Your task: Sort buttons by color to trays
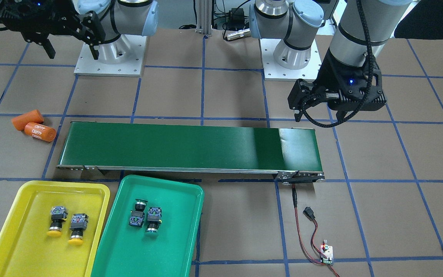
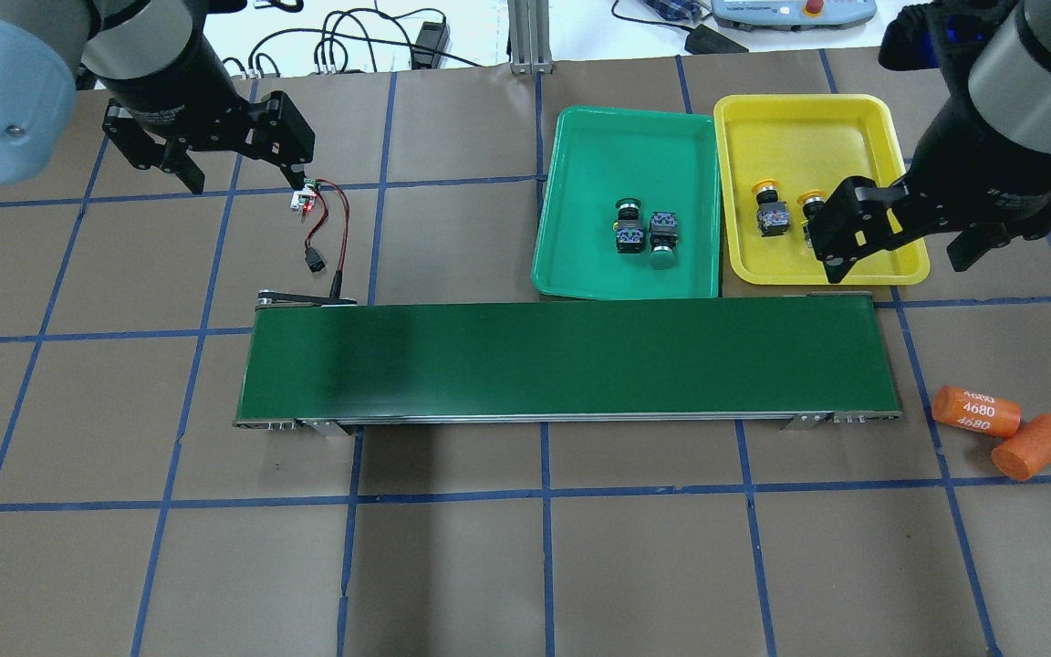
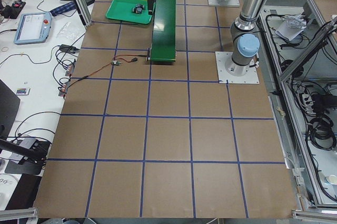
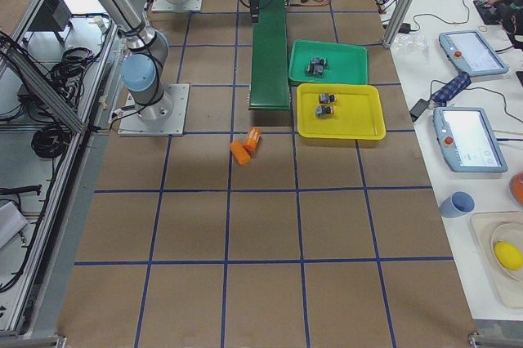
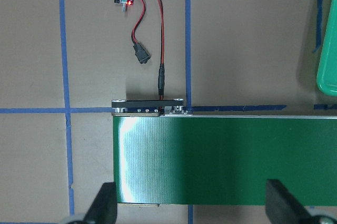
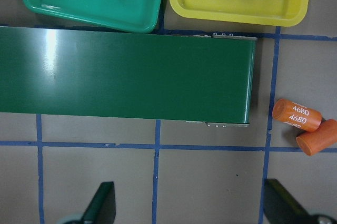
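Checking sort: yellow-capped black push-buttons (image 1: 57, 221) in shallow yellow plastic tray (image 1: 25, 189), green-capped ones (image 1: 153, 220) in green tray (image 1: 167, 246), ahead of my right gripper (image 2: 897, 260) — it and left gripper (image 2: 244, 178) spread, empty; I'd back off high.

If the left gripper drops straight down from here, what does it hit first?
Likely the conveyor belt, at its wired end: the left gripper hangs open above that end's edge. Depth is unclear, though.

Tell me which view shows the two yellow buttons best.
Exterior front-facing: both yellow buttons lie unobstructed in the yellow tray. Overhead: the right gripper overlaps one. Side views show them tiny; right wrist crops them; left wrist misses them.
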{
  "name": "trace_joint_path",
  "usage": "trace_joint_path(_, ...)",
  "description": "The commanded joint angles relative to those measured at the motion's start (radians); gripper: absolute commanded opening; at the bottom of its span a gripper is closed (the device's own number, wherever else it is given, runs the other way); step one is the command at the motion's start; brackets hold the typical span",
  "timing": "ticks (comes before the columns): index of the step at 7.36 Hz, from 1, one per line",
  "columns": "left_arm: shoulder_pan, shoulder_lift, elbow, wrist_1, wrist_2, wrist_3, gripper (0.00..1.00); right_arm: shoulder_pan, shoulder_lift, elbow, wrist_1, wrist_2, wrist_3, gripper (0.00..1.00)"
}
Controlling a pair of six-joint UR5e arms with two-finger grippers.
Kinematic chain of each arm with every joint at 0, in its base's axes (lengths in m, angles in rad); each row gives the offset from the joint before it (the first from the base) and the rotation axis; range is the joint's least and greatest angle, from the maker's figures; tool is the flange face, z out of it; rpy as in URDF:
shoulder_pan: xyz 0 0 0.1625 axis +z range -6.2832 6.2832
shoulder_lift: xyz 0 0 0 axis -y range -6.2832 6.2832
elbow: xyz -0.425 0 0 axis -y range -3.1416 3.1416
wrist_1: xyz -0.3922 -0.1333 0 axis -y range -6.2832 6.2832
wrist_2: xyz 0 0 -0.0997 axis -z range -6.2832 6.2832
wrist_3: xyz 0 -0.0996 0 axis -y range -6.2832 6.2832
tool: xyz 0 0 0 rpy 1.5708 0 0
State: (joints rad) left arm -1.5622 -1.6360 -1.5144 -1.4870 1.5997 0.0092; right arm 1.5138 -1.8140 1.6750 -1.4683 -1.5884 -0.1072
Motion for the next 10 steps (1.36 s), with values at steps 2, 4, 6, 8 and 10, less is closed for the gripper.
trace_joint_path(2, 0.001, -0.001, -0.001, 0.002, -0.001, 0.000, 1.00, 0.002, -0.007, 0.000, 0.023, 0.005, -0.005, 1.00)
trace_joint_path(4, 0.001, -0.001, 0.000, 0.002, -0.001, 0.000, 1.00, 0.008, -0.005, 0.003, 0.041, 0.008, 0.006, 1.00)
trace_joint_path(6, 0.001, -0.001, 0.000, 0.002, -0.001, 0.000, 1.00, 0.017, -0.008, 0.022, 0.068, 0.011, 0.011, 1.00)
trace_joint_path(8, 0.001, -0.001, 0.000, 0.002, -0.001, 0.000, 1.00, 0.048, 0.001, 0.028, 0.068, 0.011, 0.011, 1.00)
trace_joint_path(10, 0.001, -0.001, 0.000, 0.002, -0.001, 0.000, 1.00, 0.054, 0.008, 0.028, 0.056, 0.010, 0.003, 1.00)
